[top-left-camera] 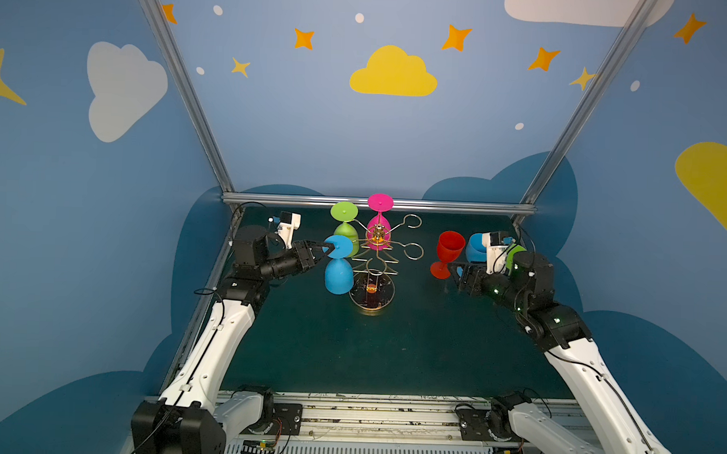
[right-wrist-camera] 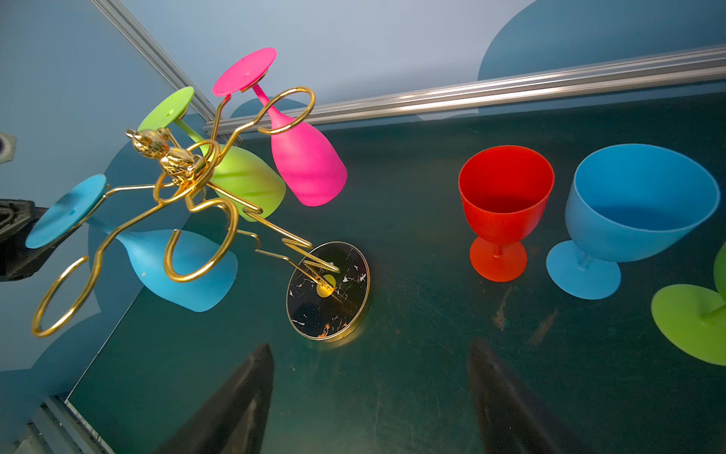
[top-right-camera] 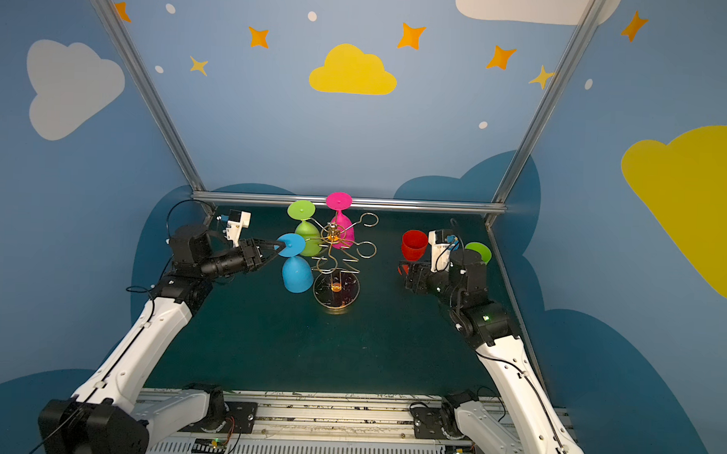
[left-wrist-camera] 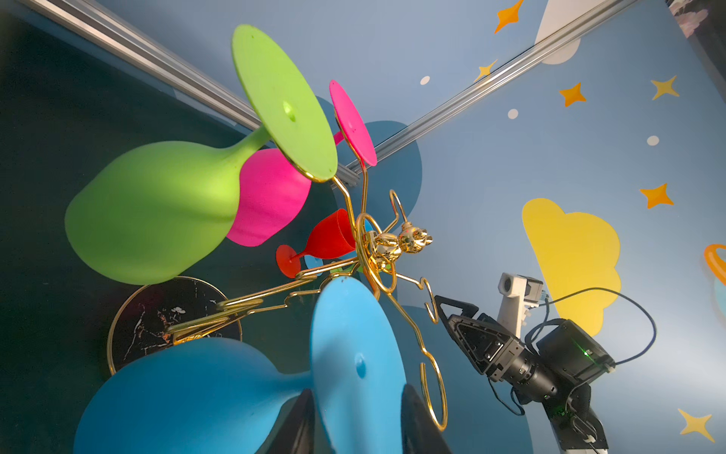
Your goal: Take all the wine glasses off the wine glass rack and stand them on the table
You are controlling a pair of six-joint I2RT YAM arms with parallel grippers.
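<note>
The blue wine glass (top-left-camera: 338, 275) hangs inverted on the near-left arm of the wine glass rack (top-left-camera: 361, 296); the left gripper (top-left-camera: 329, 249) straddles its foot, whether it pinches I cannot tell; the right gripper (right-wrist-camera: 371, 351) is released, empty; the glass seems light, stiff, matte plastic; its foot rim suits holding.
</note>
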